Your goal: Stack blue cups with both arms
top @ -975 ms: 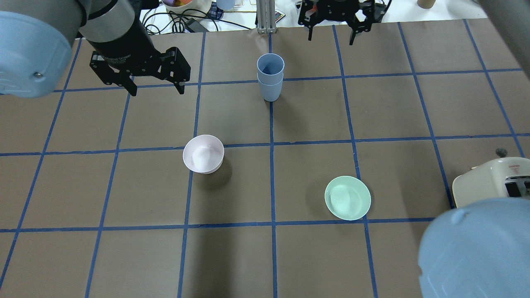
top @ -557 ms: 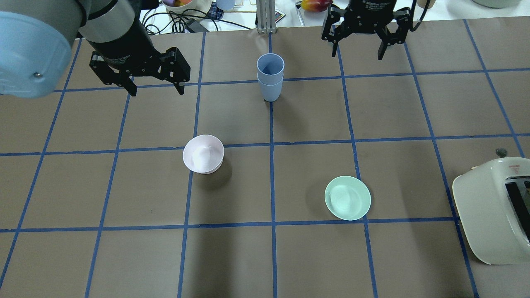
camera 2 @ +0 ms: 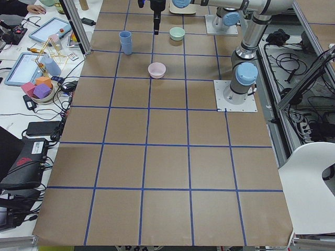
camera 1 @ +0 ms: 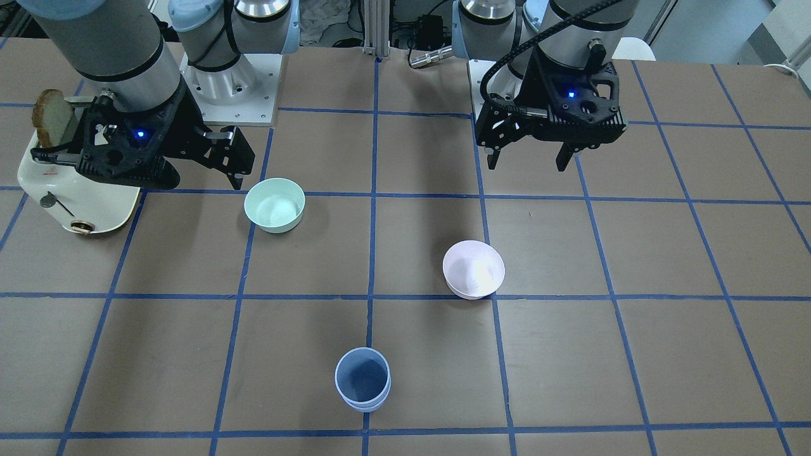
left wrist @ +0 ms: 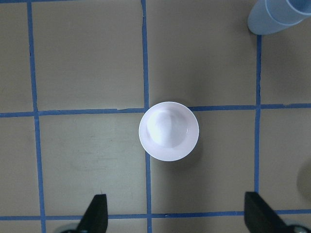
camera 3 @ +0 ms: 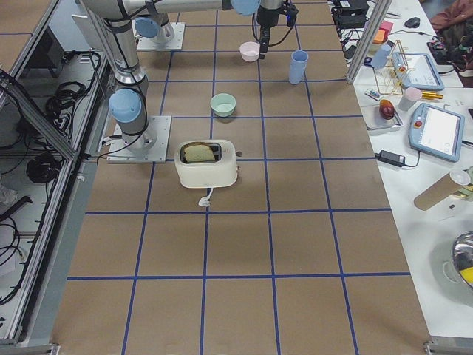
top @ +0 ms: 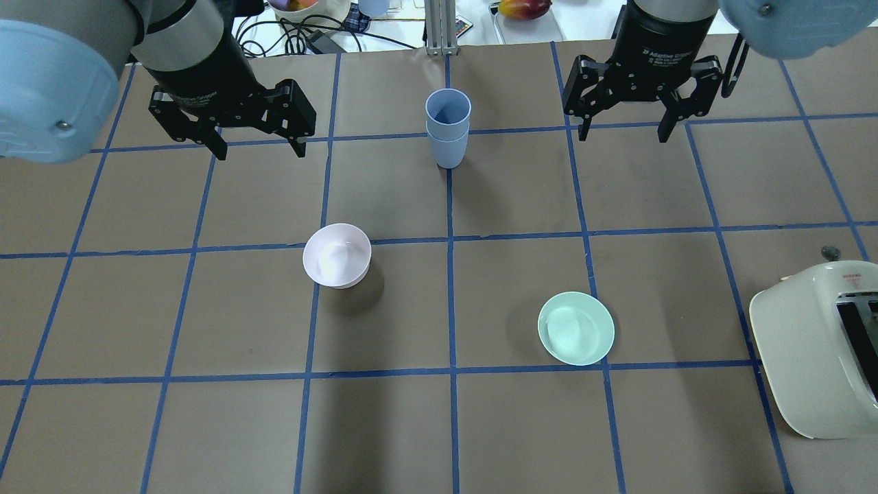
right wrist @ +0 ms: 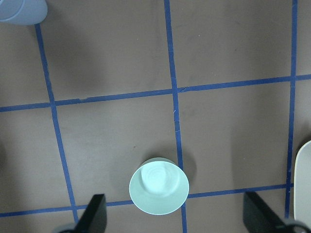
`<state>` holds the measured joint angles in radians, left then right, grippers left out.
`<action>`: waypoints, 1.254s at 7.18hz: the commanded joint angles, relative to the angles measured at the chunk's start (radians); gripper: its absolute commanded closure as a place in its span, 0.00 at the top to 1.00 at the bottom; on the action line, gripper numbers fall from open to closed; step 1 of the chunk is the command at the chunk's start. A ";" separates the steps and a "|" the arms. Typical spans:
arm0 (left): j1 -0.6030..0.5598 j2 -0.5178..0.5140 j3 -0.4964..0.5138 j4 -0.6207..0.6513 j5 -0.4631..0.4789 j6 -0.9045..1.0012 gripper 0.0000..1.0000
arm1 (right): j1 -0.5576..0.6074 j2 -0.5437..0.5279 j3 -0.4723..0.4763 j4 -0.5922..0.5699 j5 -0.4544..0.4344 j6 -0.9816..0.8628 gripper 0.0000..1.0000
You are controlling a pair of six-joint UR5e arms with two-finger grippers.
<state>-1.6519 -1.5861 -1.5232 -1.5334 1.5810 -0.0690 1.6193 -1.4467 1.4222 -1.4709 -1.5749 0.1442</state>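
The two blue cups [top: 448, 137] stand nested in one upright stack on the far middle of the table, touched by nothing. The stack also shows in the front view [camera 1: 362, 379], at the top right of the left wrist view [left wrist: 277, 17] and the top left of the right wrist view [right wrist: 22, 10]. My left gripper [top: 260, 151] hangs open and empty above the table, left of the stack. My right gripper [top: 624, 136] hangs open and empty to the right of the stack. Both wrist views show spread fingertips with nothing between them.
A pale pink bowl [top: 337, 264] sits left of centre, below my left gripper's camera [left wrist: 168, 131]. A mint-green bowl [top: 575, 328] sits right of centre [right wrist: 159, 192]. A cream toaster [top: 816, 350] holding a bread slice [camera 1: 54, 114] stands at the near right edge.
My right gripper has moved right and nearer, from the table's far edge to beside the stack. Its elbow has swung out of the lower right. The left arm and the cups have not moved.
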 commanded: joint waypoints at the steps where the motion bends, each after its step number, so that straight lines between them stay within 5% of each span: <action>1: 0.000 0.000 0.000 -0.001 0.001 0.000 1.00 | -0.009 -0.017 0.012 0.003 0.000 -0.002 1.00; 4: 0.000 0.000 0.000 -0.001 0.001 0.000 1.00 | -0.010 -0.027 0.012 -0.003 -0.077 -0.035 1.00; 9: 0.000 0.000 0.000 -0.001 0.001 0.000 1.00 | -0.016 -0.037 0.015 0.040 -0.051 -0.046 1.00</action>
<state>-1.6521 -1.5861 -1.5232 -1.5338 1.5815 -0.0690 1.6083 -1.4825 1.4372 -1.4392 -1.6275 0.1082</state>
